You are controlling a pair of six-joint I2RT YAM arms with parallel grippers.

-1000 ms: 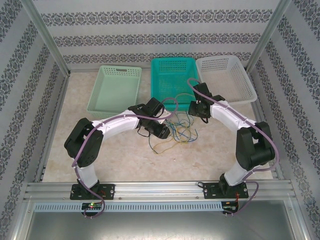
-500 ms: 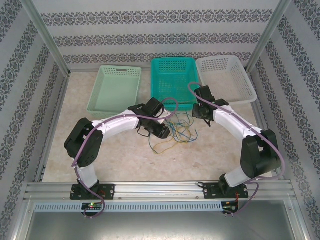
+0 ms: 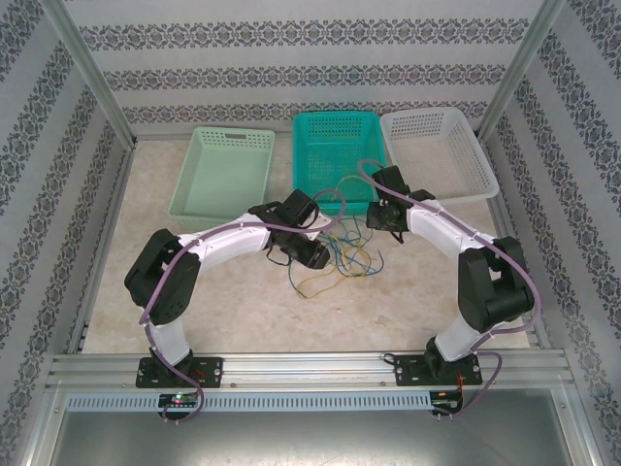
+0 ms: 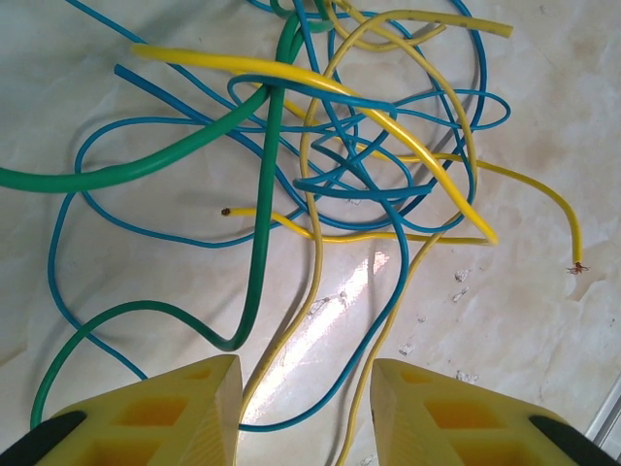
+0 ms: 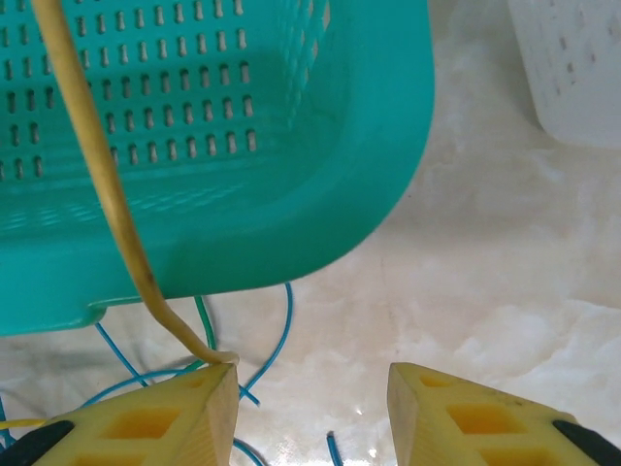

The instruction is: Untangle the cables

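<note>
**One strand at a time, pulled away from the heap**

The left gripper (image 4: 306, 388) hangs open just above the table (image 4: 543, 320), its two yellow fingers apart with nothing pinched. The cables (image 4: 369, 184) lie right under and beyond it in a loose heap on the table, with yellow and blue loops crossing each other and a green cable (image 4: 262, 243) curving through them. Three strands run on the surface beneath the gap.

The right gripper (image 5: 310, 388) also stands open, beside the near corner of the teal basket (image 5: 340, 146). A yellow cable (image 5: 107, 184) leans against the tip of one finger and runs up across the basket — touching, not clamped.

To do this step well, I judge that each gripper should close on a single strand near a free end, never on a crossing. The pull should be slow and outward, away from the heap — a quick tug would likely tighten the loops or drag the whole bundle along.
</note>
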